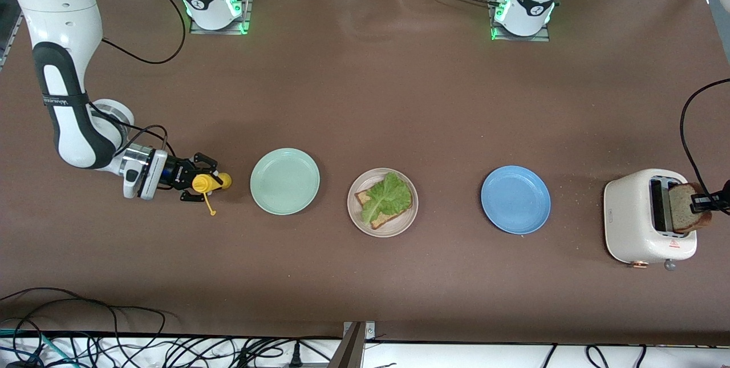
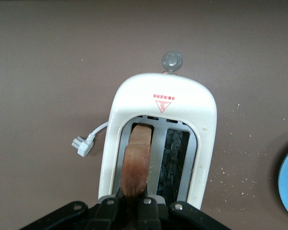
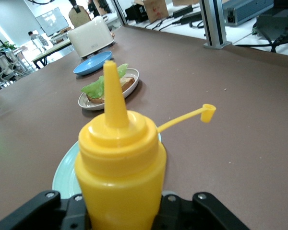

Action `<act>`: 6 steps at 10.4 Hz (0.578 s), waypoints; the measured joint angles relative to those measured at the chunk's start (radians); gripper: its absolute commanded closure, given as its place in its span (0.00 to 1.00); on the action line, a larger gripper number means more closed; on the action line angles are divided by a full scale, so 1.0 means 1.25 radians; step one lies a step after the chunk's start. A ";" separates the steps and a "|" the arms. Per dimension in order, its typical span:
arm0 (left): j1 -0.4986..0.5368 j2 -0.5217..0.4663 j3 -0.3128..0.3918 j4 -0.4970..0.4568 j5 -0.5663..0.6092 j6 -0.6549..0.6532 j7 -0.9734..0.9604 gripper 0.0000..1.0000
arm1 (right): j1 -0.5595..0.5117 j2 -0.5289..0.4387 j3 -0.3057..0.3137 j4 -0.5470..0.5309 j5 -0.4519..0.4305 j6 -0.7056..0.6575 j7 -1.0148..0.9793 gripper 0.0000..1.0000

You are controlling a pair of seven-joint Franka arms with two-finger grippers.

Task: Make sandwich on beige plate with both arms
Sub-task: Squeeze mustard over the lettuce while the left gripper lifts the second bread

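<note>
One brown bread slice (image 1: pixel 373 217) lies on the beige plate (image 1: pixel 353 217) with a ruffled lettuce leaf (image 1: pixel 388 195) on top. A second bread slice (image 1: pixel 681 208) stands up out of a slot of the white toaster (image 1: pixel 633 219). My left gripper (image 1: pixel 704 202) is shut on its top edge. The left wrist view shows that slice (image 2: pixel 137 163) pinched in the left gripper (image 2: pixel 133 206). My right gripper (image 1: pixel 197 184) is shut on a yellow squeeze bottle (image 1: pixel 208 182), its nozzle pointing up. In the right wrist view the bottle (image 3: pixel 120 163) fills the right gripper (image 3: pixel 121 206).
A mint green plate (image 1: pixel 285 181) sits between the bottle and the beige plate. A blue plate (image 1: pixel 516 199) sits between the beige plate and the toaster. The bottle's cap (image 3: pixel 209 112) hangs open on its strap. The toaster's plug (image 2: pixel 81 145) lies loose on the table.
</note>
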 measured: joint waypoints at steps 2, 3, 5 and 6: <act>0.000 -0.009 0.000 0.012 0.000 -0.004 0.000 1.00 | -0.002 -0.017 0.040 0.072 -0.129 0.040 0.170 1.00; 0.000 -0.015 0.000 0.015 0.000 -0.009 0.000 1.00 | -0.003 -0.029 0.078 0.103 -0.217 0.084 0.267 1.00; 0.000 -0.036 -0.001 0.017 0.000 -0.035 0.000 1.00 | -0.002 -0.046 0.171 0.155 -0.436 0.175 0.488 1.00; 0.000 -0.049 -0.003 0.021 0.000 -0.050 0.000 1.00 | 0.000 -0.050 0.218 0.174 -0.571 0.207 0.610 1.00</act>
